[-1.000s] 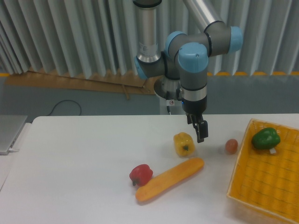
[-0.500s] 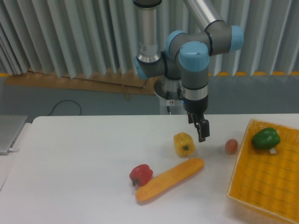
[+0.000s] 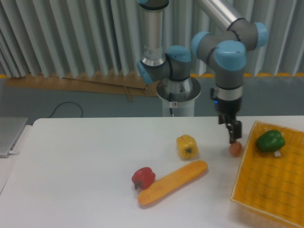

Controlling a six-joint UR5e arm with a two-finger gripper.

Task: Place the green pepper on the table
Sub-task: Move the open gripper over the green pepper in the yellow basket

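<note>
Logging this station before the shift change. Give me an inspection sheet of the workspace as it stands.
Surface: white table, no spills seen.
Job's things: green pepper lying in the yellow basket, far corner, not yet on the table.
Clutter: yellow pepper, red pepper, long orange vegetable, small reddish round item.
Grippers: gripper hangs high over the table, left of the basket, holding nothing; jaw state unclear.
Cables: dark cable on the floor behind the table.
Surroundings: corrugated wall, grey device at table's left edge.
</note>
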